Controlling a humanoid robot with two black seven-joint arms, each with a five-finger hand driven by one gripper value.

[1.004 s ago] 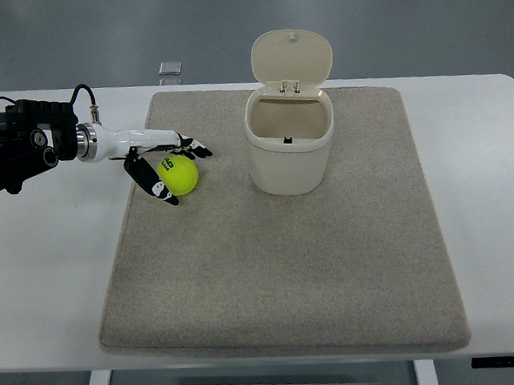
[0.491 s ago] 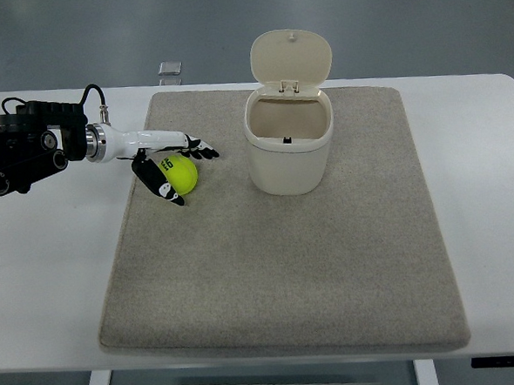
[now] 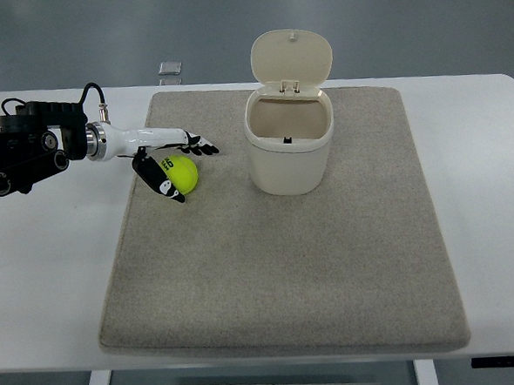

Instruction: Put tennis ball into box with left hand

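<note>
A yellow-green tennis ball (image 3: 182, 173) lies on the grey mat (image 3: 279, 270), left of the box. My left hand (image 3: 179, 167) reaches in from the left edge and cups the ball: the upper fingers (image 3: 198, 147) stretch over its far side, the thumb (image 3: 159, 181) lies along its near left side. The fingers are spread around the ball and not closed on it. The box (image 3: 290, 141) is a cream bin standing upright at the mat's back middle, its hinged lid (image 3: 291, 58) flipped up and its inside empty. My right hand does not show.
The mat covers most of a white table (image 3: 484, 196). A small grey flat object (image 3: 170, 69) lies on the floor beyond the table's far edge. My left arm's black forearm (image 3: 19, 159) hangs over the table's left side.
Over the last second my left hand shifted slightly right and away, still open around the ball. Since half a second ago almost nothing has moved.
</note>
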